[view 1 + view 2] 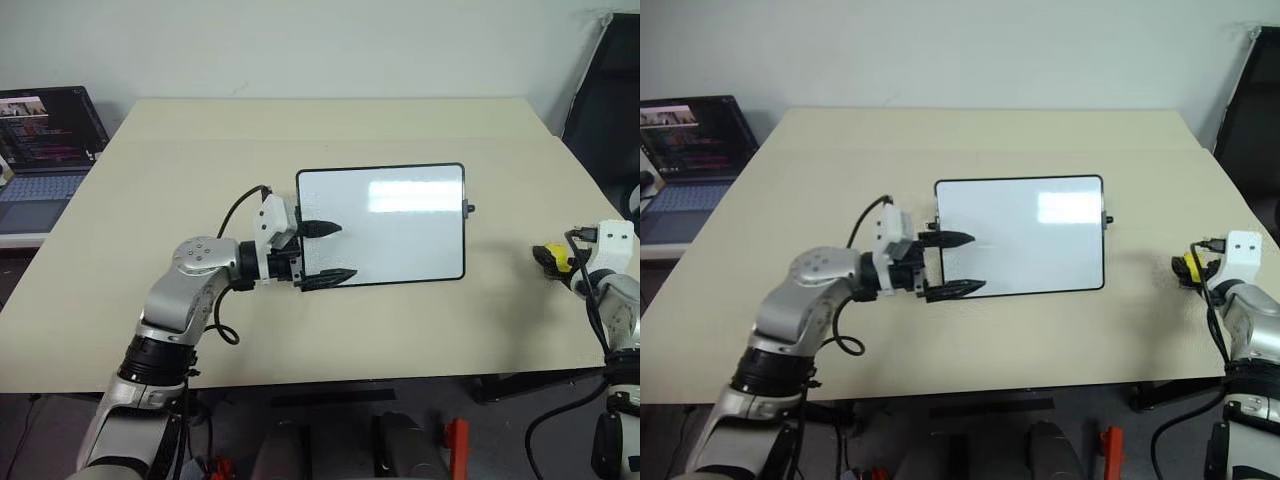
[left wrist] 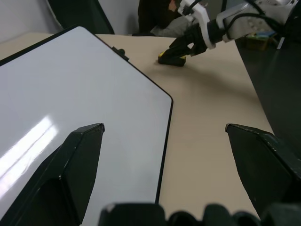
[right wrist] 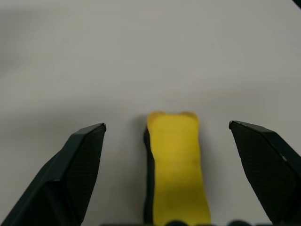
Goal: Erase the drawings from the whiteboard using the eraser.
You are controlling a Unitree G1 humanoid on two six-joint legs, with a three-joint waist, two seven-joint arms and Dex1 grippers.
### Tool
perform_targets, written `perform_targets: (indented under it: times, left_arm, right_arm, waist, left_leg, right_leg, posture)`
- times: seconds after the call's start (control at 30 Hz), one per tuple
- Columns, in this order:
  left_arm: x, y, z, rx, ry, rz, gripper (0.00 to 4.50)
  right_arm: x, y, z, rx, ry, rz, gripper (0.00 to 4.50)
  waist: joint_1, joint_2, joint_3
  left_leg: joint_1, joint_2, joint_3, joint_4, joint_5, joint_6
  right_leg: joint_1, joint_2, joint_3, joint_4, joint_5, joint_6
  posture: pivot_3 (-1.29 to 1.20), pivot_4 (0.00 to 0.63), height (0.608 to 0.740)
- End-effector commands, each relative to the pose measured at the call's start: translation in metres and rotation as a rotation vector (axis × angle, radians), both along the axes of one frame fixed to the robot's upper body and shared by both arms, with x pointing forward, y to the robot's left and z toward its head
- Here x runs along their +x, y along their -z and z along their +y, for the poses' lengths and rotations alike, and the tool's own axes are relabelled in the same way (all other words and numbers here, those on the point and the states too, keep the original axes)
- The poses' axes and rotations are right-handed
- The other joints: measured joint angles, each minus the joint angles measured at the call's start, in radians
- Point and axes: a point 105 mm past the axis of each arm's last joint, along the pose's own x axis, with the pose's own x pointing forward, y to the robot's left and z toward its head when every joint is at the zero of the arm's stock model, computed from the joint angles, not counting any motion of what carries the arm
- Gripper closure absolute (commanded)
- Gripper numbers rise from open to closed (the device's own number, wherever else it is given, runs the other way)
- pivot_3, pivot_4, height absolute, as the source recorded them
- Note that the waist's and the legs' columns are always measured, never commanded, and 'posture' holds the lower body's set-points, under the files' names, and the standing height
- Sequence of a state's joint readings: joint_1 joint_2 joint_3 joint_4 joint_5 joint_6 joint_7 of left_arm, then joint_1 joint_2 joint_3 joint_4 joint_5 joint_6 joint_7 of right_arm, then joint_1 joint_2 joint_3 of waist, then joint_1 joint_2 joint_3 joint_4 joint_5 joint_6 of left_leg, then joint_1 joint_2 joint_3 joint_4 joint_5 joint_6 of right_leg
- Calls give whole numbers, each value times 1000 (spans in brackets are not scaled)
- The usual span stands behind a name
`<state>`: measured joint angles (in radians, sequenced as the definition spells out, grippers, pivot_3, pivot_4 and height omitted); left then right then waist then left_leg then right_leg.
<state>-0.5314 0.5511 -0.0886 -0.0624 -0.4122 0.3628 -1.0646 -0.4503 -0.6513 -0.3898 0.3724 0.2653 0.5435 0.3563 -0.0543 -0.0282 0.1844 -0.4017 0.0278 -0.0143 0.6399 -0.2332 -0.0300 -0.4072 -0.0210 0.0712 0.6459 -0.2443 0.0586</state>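
I see the left gripper (image 1: 330,254) level at the whiteboard (image 1: 400,225) edge, jaws spread; the right gripper (image 3: 167,136), jaws spread, straddles the eraser (image 3: 176,165) near the worktop's right edge.

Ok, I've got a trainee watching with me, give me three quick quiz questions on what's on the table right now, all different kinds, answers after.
1. True or false: the whiteboard has drawings on it.
2. Where does the eraser lie? A) on the whiteboard B) on the table between the open fingers of the right tool C) beside the laptop
3. Fill in: the left tool stands open at the whiteboard's ____ short edge, as the head camera sees it.

Key
1. False: the surface looks clean, showing only a light reflection.
2. B: the yellow block rests on the table, touched by neither finger.
3. Left.
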Motion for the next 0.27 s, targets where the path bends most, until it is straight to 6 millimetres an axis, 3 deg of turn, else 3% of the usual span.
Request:
perform_targets:
  times: [0.03, 0.13, 0.27]
  left_arm:
    - [5, -8, 14, -7, -63, -50, 0]
    - [5, -5, 19, -13, -94, -51, 0]
    - [5, -5, 21, -25, -115, -58, 0]
  right_arm:
    - [-4, -50, 3, -43, -60, -140, 67]
    - [-10, -67, 19, -43, -187, -204, 67]
    - [-27, -55, 50, -66, -431, -132, 67]
  waist:
    - [1, 0, 0]
    - [3, 1, 0]
    - [6, 0, 0]
  left_leg:
    - [0, 0, 0, 0, 0, 0]
    - [0, 0, 0, 0, 0, 0]
    - [0, 0, -1, 0, 0, 0]
  right_leg:
    - [0, 0, 0, 0, 0, 0]
    - [0, 0, 0, 0, -1, 1]
    - [1, 0, -1, -1, -1, 1]
  posture:
    - [0, 150, 740]
    - [0, 150, 740]
    - [0, 150, 740]
